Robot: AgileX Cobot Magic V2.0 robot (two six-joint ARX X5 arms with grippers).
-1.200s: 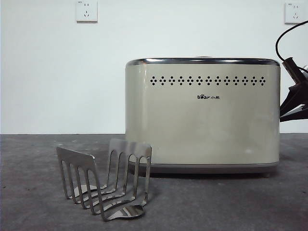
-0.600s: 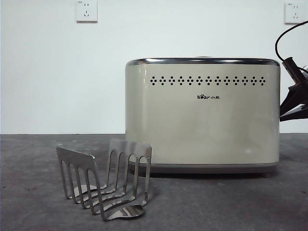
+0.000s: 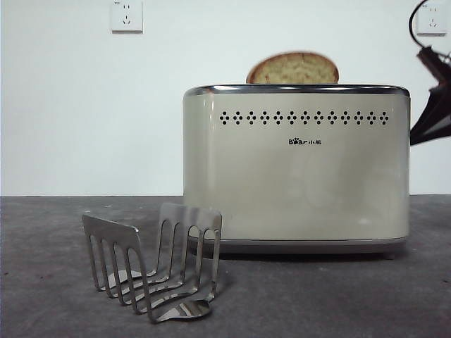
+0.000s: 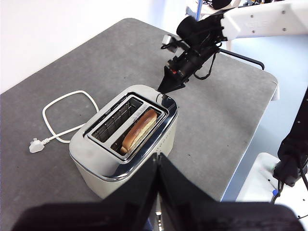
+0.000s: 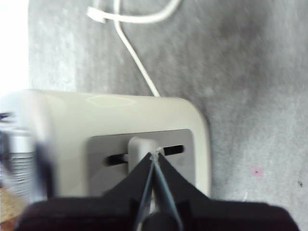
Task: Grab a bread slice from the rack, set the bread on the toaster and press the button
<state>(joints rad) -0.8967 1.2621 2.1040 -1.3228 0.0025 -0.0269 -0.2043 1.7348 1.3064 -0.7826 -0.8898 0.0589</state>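
Observation:
The slice of bread (image 3: 292,69) stands in the toaster (image 3: 296,169), its rounded top showing above the chrome rim. The left wrist view shows the slice of bread (image 4: 139,130) in the slot nearer that camera. My right gripper (image 5: 154,156) is shut, with its tip at the cream lever button (image 5: 140,144) on the toaster's end panel. In the front view the right gripper (image 3: 431,120) is the dark shape at the toaster's right end. My left gripper (image 4: 158,159) is shut on nothing and hangs high above the toaster. The steel rack (image 3: 151,264) holds no bread.
The toaster's white cable and plug (image 4: 37,143) lie on the grey table (image 4: 226,110) behind the toaster. Two wall sockets (image 3: 127,15) are on the white wall. The table's edge (image 4: 269,91) runs close behind the right arm.
The bread's top has risen above the toaster's rim, where none showed before. The right gripper has moved upward at the toaster's right end.

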